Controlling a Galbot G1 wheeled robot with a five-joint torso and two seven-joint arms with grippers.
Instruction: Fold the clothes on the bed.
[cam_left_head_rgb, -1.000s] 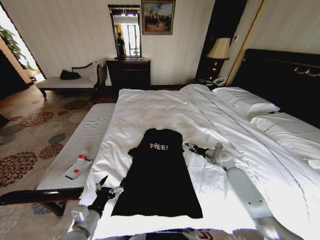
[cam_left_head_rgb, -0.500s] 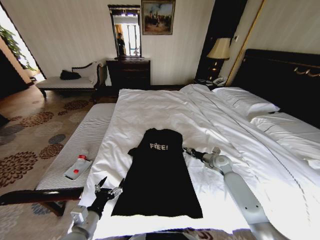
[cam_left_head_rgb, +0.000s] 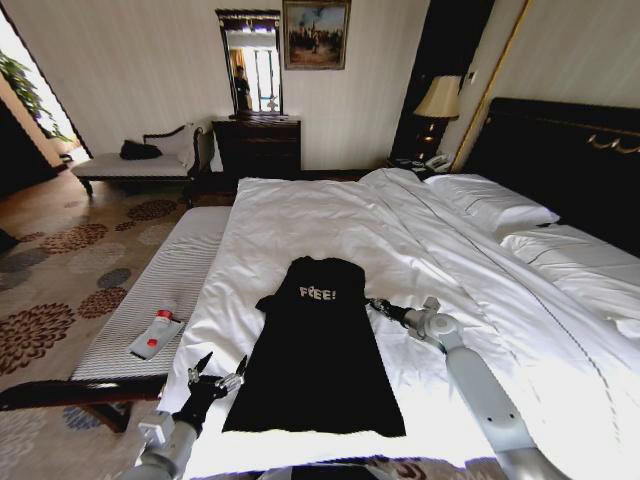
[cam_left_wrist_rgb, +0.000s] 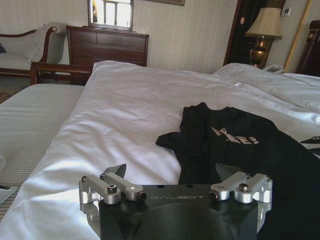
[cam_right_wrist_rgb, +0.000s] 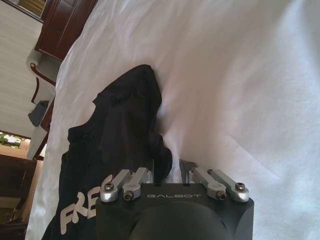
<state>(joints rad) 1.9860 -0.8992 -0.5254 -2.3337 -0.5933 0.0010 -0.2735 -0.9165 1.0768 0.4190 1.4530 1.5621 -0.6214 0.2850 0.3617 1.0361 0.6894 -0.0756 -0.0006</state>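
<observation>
The shirt (cam_left_head_rgb: 318, 345) lies on the white bed (cam_left_head_rgb: 330, 215) between the open left end effector (cam_left_head_rgb: 218, 372) and closing right end effector (cam_left_head_rgb: 377, 305).

Matt black cloth T-shirt (cam_left_head_rgb: 318, 345) on smooth white bed (cam_left_head_rgb: 330, 220) linen.

White letters reading "FREE!" run across the chest of the black T-shirt (cam_left_head_rgb: 318, 345), which lies near the foot edge of the bed (cam_left_head_rgb: 330, 215). In the left wrist view the same word shows slanted and partly creased on the shirt. The word "GALBOT" is stamped in pale letters on the dark body of the left gripper (cam_left_wrist_rgb: 172, 186), and the same word stands on the body of the right gripper (cam_right_wrist_rgb: 171, 169).
</observation>
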